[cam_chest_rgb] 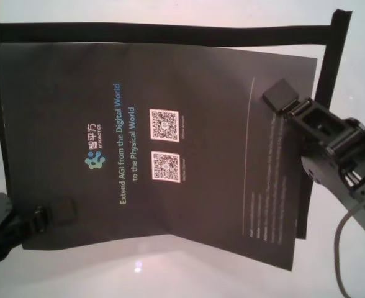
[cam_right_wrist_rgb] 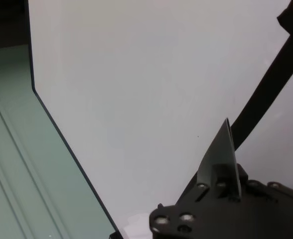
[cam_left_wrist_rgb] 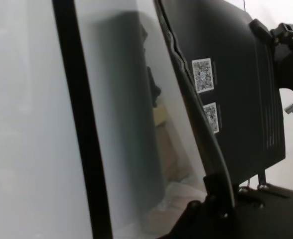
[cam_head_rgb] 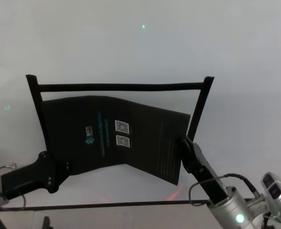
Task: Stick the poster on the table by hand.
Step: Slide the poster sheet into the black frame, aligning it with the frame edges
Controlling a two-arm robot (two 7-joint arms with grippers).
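Note:
The poster (cam_head_rgb: 126, 138) is a black sheet with two white QR codes and a blue-green logo. It hangs bent over the white table (cam_head_rgb: 131, 43), inside the tape outline. My left gripper (cam_head_rgb: 64, 167) is shut on its near left corner, also seen in the chest view (cam_chest_rgb: 61, 211). My right gripper (cam_head_rgb: 184, 143) is shut on the right edge (cam_chest_rgb: 280, 96). In the left wrist view the poster (cam_left_wrist_rgb: 236, 74) runs edge-on into the clamping fingers (cam_left_wrist_rgb: 219, 191). A thin sliver of the poster (cam_right_wrist_rgb: 221, 154) shows between the fingers in the right wrist view.
Black tape strips frame the sheet: a far strip (cam_head_rgb: 121, 87), a left strip (cam_head_rgb: 35, 112) and a right strip (cam_head_rgb: 200, 107). A thin dark line (cam_head_rgb: 107, 205) runs along the near side. A faint red glow (cam_head_rgb: 174, 193) lies on the table.

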